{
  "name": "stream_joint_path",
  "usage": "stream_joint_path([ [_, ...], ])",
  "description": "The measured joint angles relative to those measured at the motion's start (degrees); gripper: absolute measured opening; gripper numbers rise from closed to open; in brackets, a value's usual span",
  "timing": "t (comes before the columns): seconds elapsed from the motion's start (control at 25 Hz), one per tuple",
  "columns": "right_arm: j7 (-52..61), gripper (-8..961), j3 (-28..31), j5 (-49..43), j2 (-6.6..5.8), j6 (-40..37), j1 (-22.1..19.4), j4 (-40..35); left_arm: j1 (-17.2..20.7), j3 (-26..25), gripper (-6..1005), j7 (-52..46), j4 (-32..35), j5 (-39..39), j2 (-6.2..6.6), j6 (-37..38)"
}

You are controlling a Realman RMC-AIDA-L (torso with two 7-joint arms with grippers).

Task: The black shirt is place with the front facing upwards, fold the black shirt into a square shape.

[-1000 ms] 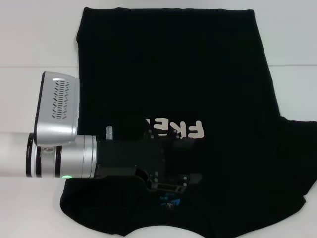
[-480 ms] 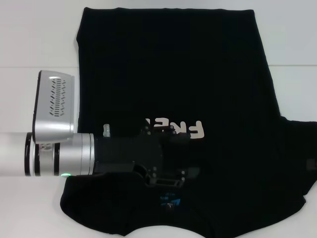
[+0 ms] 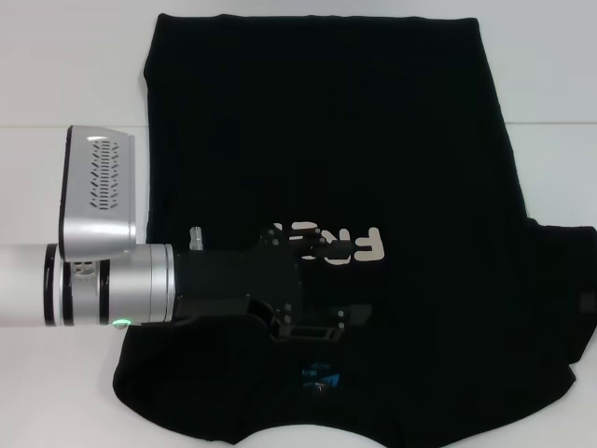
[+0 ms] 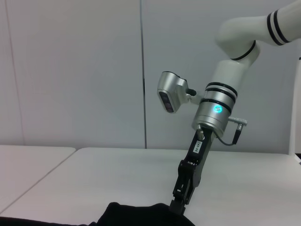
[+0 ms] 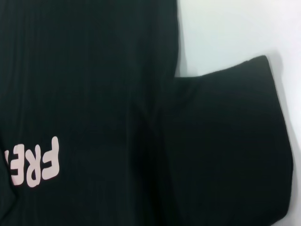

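The black shirt [image 3: 354,131] lies spread on the white table [image 3: 65,65], its white lettering [image 3: 359,245] partly covered by my left arm. Near the front edge sits the blue neck label [image 3: 317,378]. My left gripper [image 3: 353,285] reaches in from the left and hovers over the chest, its fingers apart with nothing between them. The left wrist view shows my right gripper [image 4: 181,200] pointing down with its tip at the shirt's edge [image 4: 136,214]. From the right wrist view I see the lettering [image 5: 37,162] and a sleeve [image 5: 230,136] lying flat.
The silver wrist camera housing [image 3: 98,191] sticks up from my left arm beside the shirt's left edge. White table shows to the left, at the far right corner [image 3: 550,65] and along the front edge. A pale wall [image 4: 70,70] stands behind the table.
My left arm has drawn back a little to the left and toward the far side. A dark tip has come in at the right edge of the head view.
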Motion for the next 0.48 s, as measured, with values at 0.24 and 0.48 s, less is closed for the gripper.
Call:
stream_joint_path([
  [0.24,0.1,250,0.0,0.0,0.15,0.6,0.0,-0.3,0.0,-0.1,769,0.0,0.0,0.0,0.08,0.0],
  [0.48,0.1,76,0.0,0.0,0.17,0.7,-0.2,-0.3,0.0,-0.4,770,0.0,0.0,0.0,0.08,-0.1],
])
